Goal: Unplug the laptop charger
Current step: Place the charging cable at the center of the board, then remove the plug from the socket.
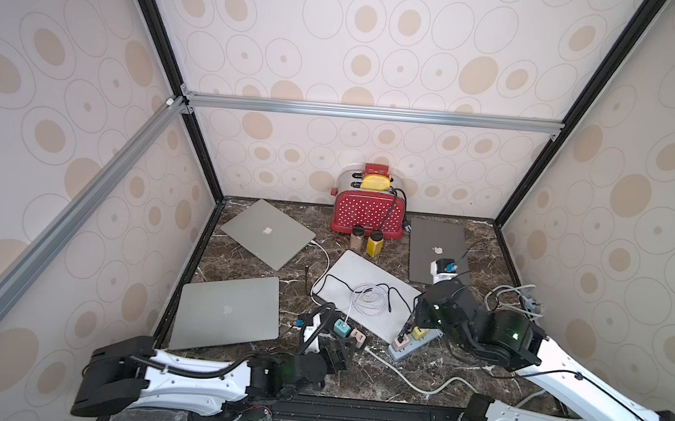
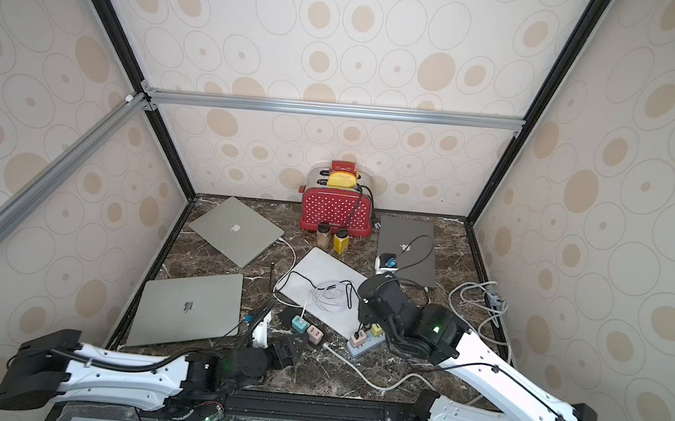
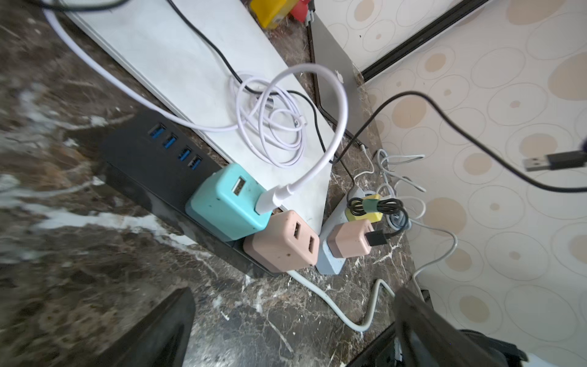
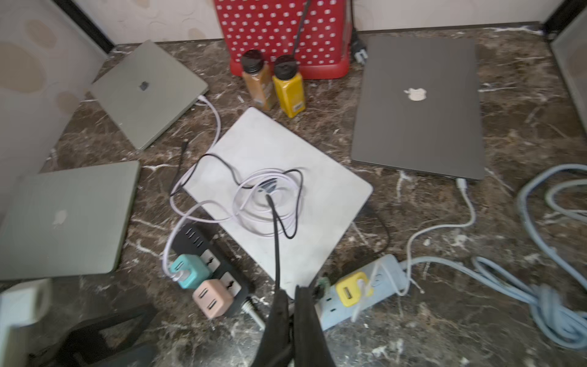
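While right pincer [image 4: 290, 290] pinches black charger cable [image 4: 277, 241], cable's long axis runs near-vertical, rising up frame onto white laptop [image 4: 317, 152]; left pincer [image 3: 292, 317] splayed wide, holding nothing.

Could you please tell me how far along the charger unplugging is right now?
Done: the USB plug of the black cable hangs free of every adapter. In hand: the right gripper is shut on that cable; the left gripper is open, empty. Left: white cables sit in the teal adapter and yellow adapter, so perhaps more unplugging, and setting the cable down.
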